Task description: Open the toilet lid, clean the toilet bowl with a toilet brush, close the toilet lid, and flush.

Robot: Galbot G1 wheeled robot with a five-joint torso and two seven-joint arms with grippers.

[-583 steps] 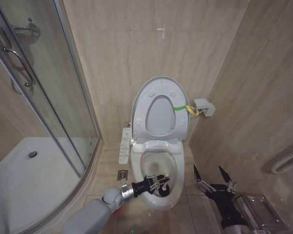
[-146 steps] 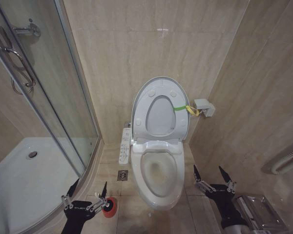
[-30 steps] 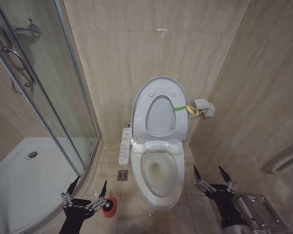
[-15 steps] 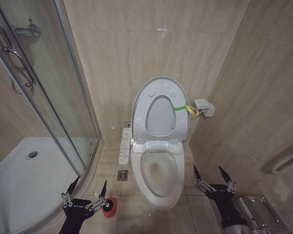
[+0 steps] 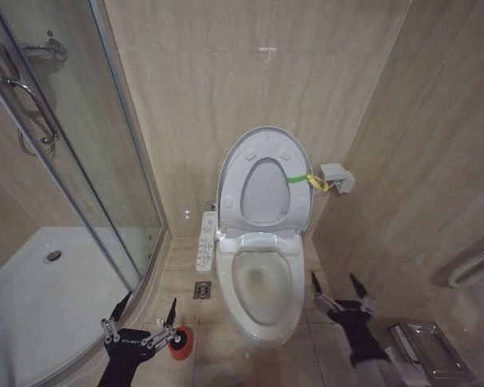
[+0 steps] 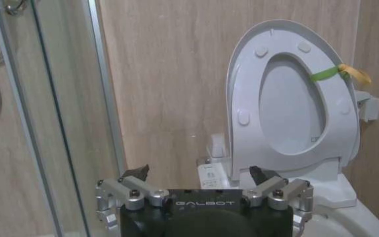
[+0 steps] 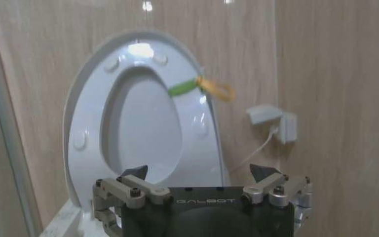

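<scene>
The toilet lid (image 5: pixel 265 192) stands upright against the back wall with the ring seat raised in front of it. A yellow-green strap (image 5: pixel 300 177) hangs on the lid's right edge. Below, the toilet bowl (image 5: pixel 262 286) lies uncovered. The red cup holder (image 5: pixel 180 342) of the toilet brush sits on the floor left of the bowl, something dark in its top; I cannot make out the handle. My left gripper (image 5: pixel 149 306) hovers open beside that cup, holding nothing. My right gripper (image 5: pixel 333 280) is open and empty, right of the bowl. Both wrist views face the lid (image 6: pixel 288 113) (image 7: pixel 143 123).
A glass shower door (image 5: pixel 64 161) and white shower tray (image 5: pixel 40 298) take up the left. A control panel (image 5: pixel 206 239) hangs on the bowl's left side, with a floor drain (image 5: pixel 202 289) below it. A wall box (image 5: pixel 337 176) sits right of the lid, a metal fixture (image 5: pixel 431 351) at lower right.
My right gripper has shifted only slightly, still right of the bowl. The left gripper has moved from the bowl to beside the brush cup and opened; the lid stays as it was.
</scene>
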